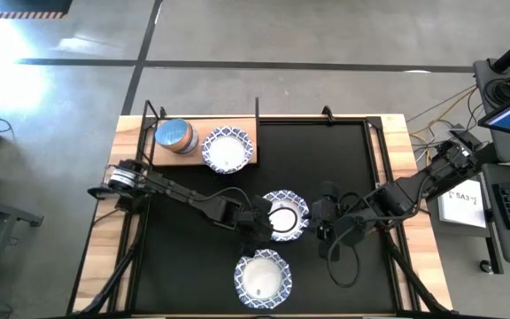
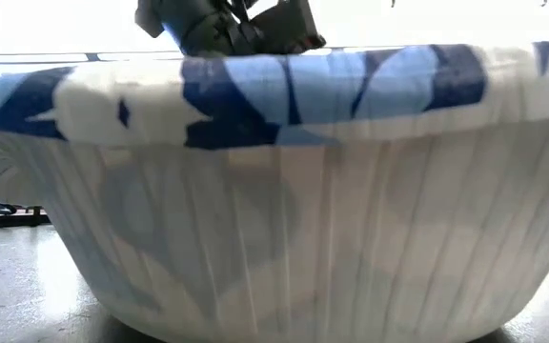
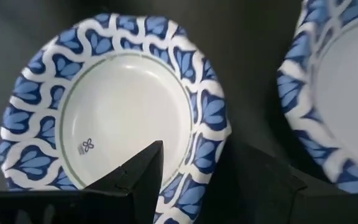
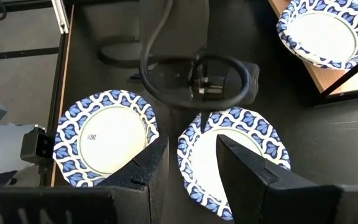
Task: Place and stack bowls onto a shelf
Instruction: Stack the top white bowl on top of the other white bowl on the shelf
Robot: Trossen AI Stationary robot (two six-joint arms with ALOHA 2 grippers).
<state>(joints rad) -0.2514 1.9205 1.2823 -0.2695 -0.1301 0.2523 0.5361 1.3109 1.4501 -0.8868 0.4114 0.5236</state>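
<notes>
The middle bowl (image 1: 285, 215) sits at the centre of the black mat (image 1: 343, 159), and you have both grippers at it. It is white inside with a wavy blue leaf-pattern rim. From above, the dark arms cover its left and right edges.

The left gripper (image 1: 259, 226) is at the bowl's left rim; in its wrist view one finger (image 3: 135, 180) lies over the inside of the rim and the other outside, so the jaws straddle the rim, parted, but you cannot tell whether they pinch it. The right gripper (image 1: 326, 217) is just beside the bowl's right edge; its wrist view shows the fingers (image 4: 145, 165) apart, holding nothing, over that bowl's rim.

A second patterned bowl (image 1: 262, 276) lies nearer the table's front edge. In the low view it fills nearly everything, showing a ribbed white wall (image 2: 303, 238).

On the light-wood shelf (image 1: 184, 158) at the back left, a third patterned bowl (image 1: 227, 149) rests beside a stack of small bowls (image 1: 174, 135), blue on top; you cannot make out the colours below.
</notes>
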